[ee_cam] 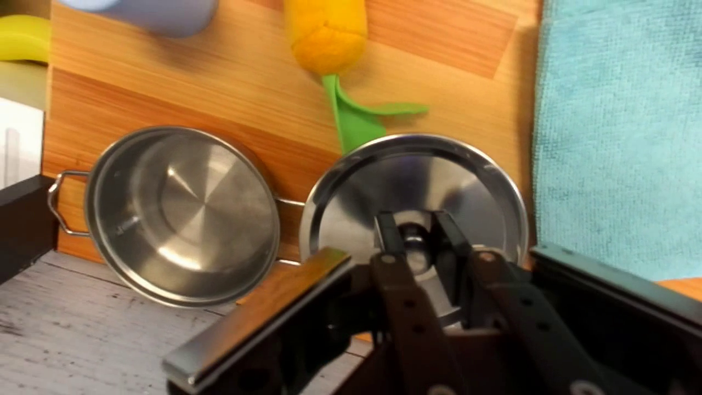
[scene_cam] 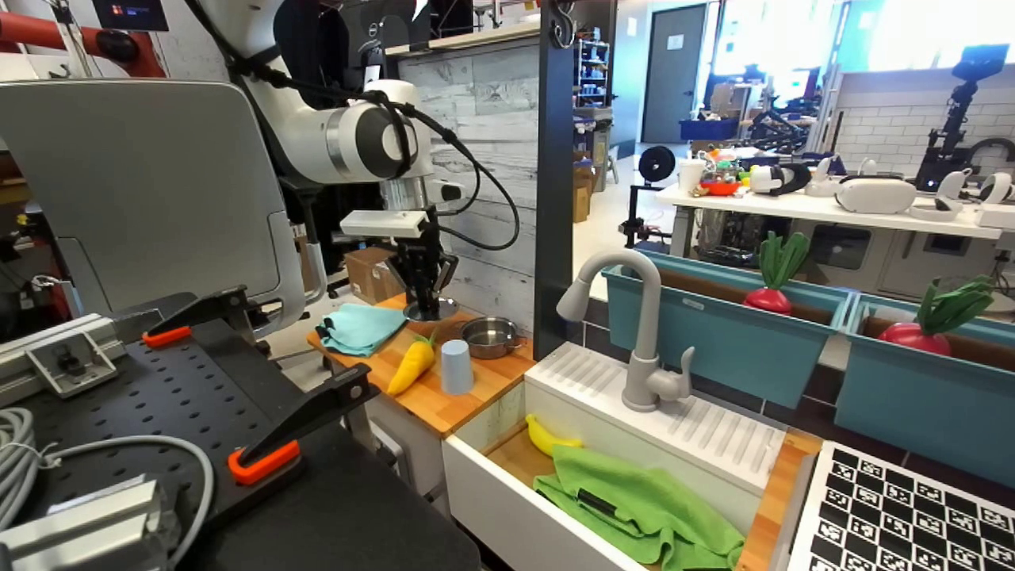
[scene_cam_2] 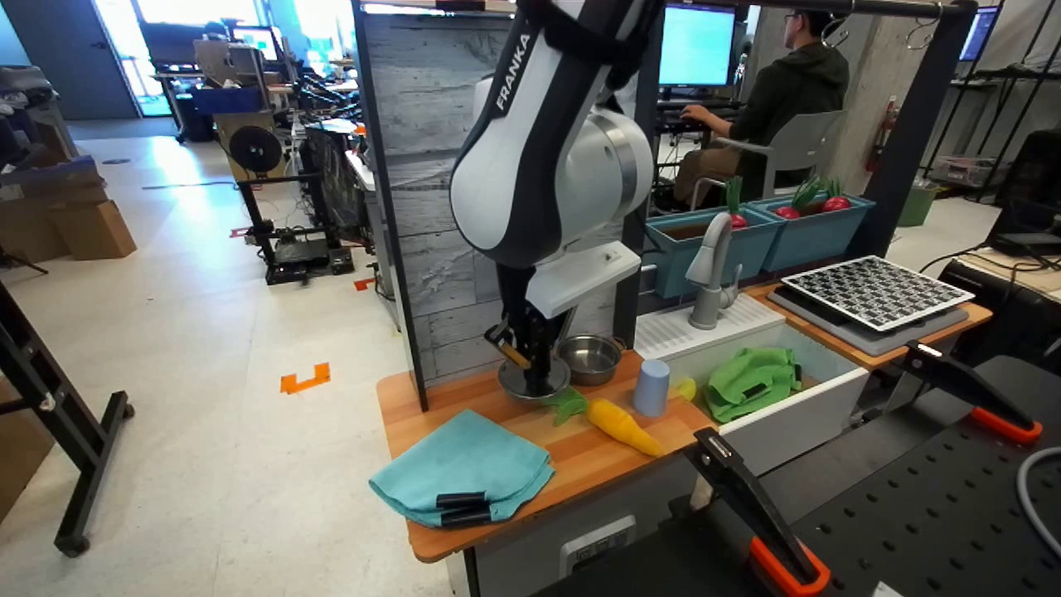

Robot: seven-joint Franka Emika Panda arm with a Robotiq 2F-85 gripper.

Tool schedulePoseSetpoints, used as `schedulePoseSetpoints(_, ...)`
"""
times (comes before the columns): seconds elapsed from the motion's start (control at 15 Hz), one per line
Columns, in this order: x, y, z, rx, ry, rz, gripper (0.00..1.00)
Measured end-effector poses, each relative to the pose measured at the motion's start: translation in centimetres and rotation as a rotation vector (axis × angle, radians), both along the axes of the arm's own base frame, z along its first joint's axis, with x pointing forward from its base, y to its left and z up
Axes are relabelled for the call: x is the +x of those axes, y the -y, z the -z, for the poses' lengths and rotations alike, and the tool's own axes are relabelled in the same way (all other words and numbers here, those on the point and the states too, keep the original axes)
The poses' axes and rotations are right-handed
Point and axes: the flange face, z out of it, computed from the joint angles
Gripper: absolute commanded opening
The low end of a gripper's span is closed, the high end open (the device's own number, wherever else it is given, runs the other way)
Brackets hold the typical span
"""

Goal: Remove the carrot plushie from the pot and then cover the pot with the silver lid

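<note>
On the arm (scene_cam_2: pixel 547 157), white lettering (scene_cam_2: pixel 513 72): FRANKA. Below, pincer (ee_cam: pixel 414 222) nearly closed, pinching lid (ee_cam: pixel 411 186) just beside pot (ee_cam: pixel 186 214). Carrot (scene_cam_2: pixel 622 426) lies on counter (scene_cam_2: pixel 572 456) near cup (scene_cam_2: pixel 651 390).

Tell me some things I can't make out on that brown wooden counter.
Wrist view: part of the round silver metal lid, behind the black two-fingered tool.
Wrist view: tip of the tapered yellow-orange carrot plushie, cut off by the top edge.
All views: the lid's underside, hidden by its own top.
</note>
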Motion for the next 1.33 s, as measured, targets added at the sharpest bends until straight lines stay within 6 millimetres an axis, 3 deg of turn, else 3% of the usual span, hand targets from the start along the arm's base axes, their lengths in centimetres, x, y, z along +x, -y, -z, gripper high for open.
schedulePoseSetpoints(0.33, 1.1, 3.4, -1.4, 0.002, 0.017, 0.079, 0.05)
schedulePoseSetpoints(0.73, 2.1, 8.5, -1.4, 0.006, 0.019, 0.17, 0.05)
schedulePoseSetpoints(1.07, 2.3, 10.5, -0.4, 0.019, 0.008, 0.228, 0.05)
schedulePoseSetpoints(1.33, 2.4, 10.9, 0.5, 0.025, 0.002, 0.252, 0.05)
